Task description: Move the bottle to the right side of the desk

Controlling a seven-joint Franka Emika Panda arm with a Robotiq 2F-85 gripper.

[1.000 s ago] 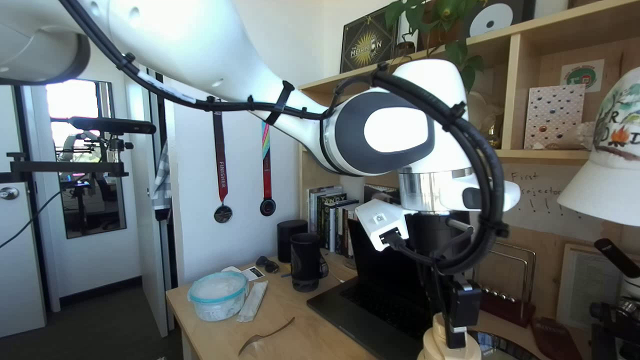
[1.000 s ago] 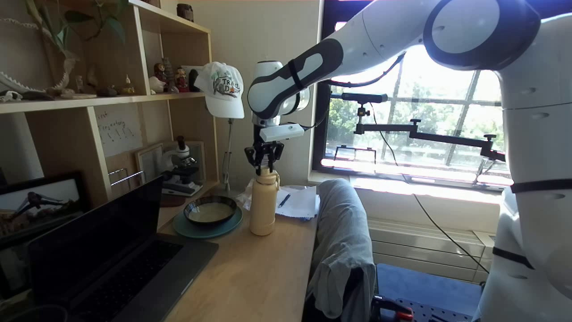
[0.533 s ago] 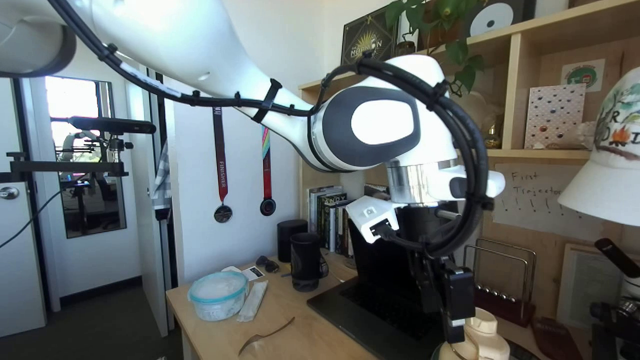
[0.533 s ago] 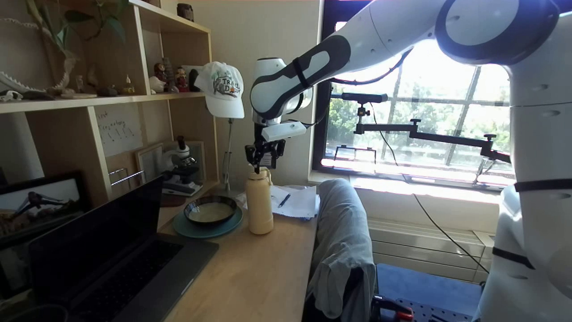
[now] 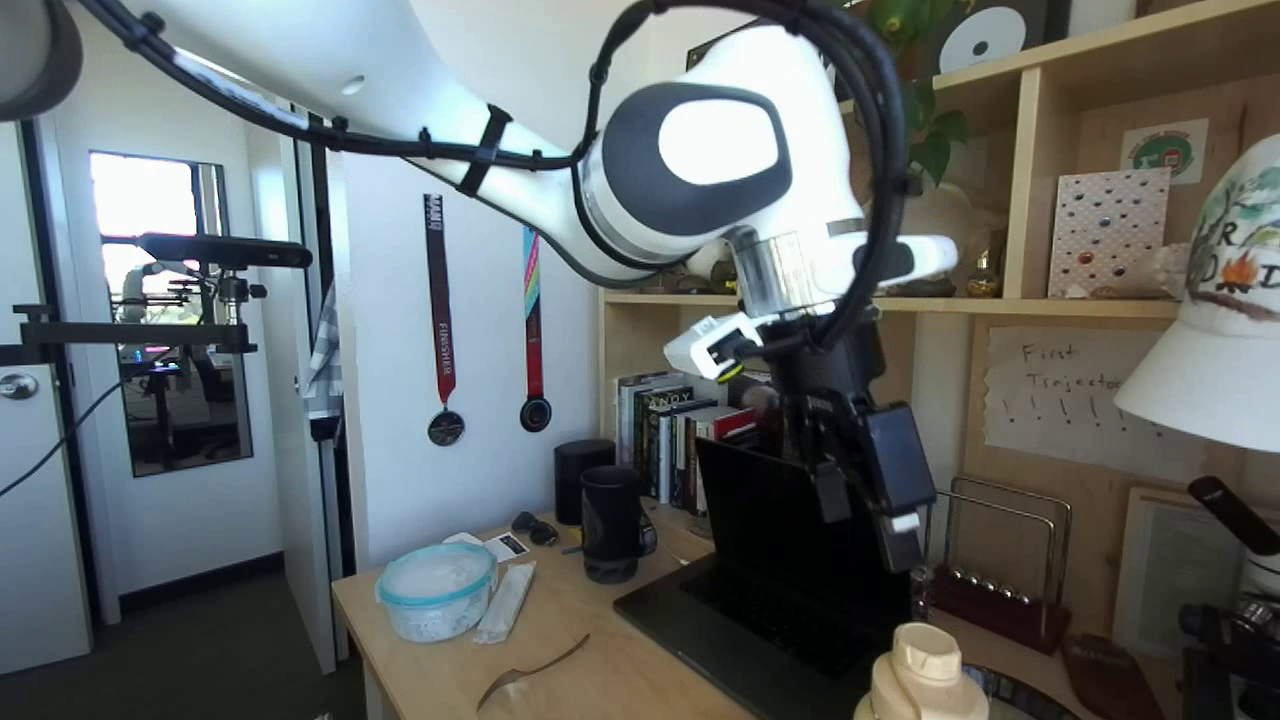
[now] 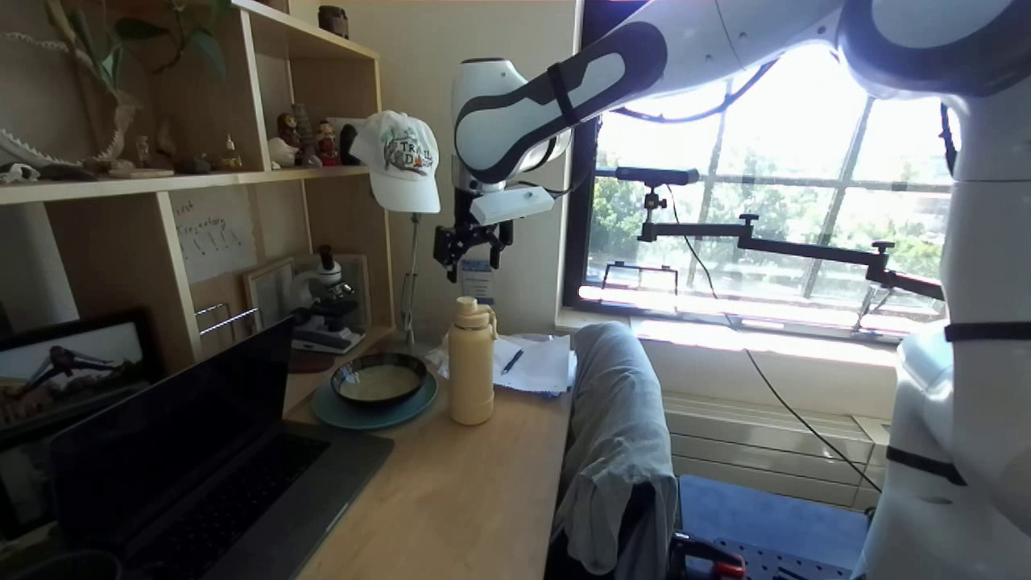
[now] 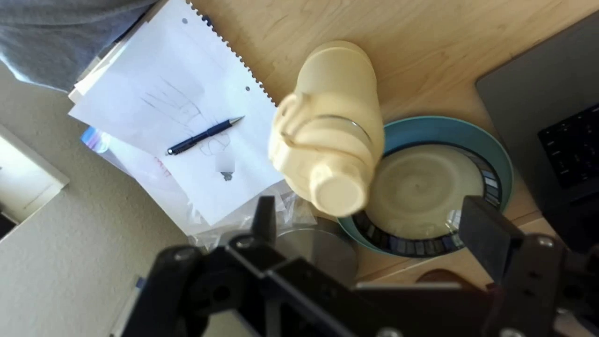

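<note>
The cream-white bottle (image 6: 471, 370) stands upright on the tan desk (image 6: 451, 499), between the stacked bowl and plate and the papers. In another exterior view only the top of the bottle (image 5: 920, 690) shows, at the bottom edge. Above it, clear of the cap, hangs my gripper (image 6: 474, 272) with its fingers apart and nothing between them. From the wrist, the bottle (image 7: 341, 84) appears with its handle loop and cap facing up, beyond the gap of the open gripper (image 7: 369, 203). One fingertip (image 7: 265, 220) lies left of the cap, the other well to the right.
A dark-rimmed bowl (image 7: 421, 182) sits on a teal plate (image 6: 346, 415) close beside the bottle. Papers with a pen (image 7: 206, 135) lie on its other side. An open laptop (image 6: 201, 491) takes up the near desk; a cloth-draped chair (image 6: 620, 435) touches the edge.
My gripper was at the bottle's cap a second ago; it has opened, let go and risen above it. The bottle rocked slightly and stands upright in nearly the same place.
</note>
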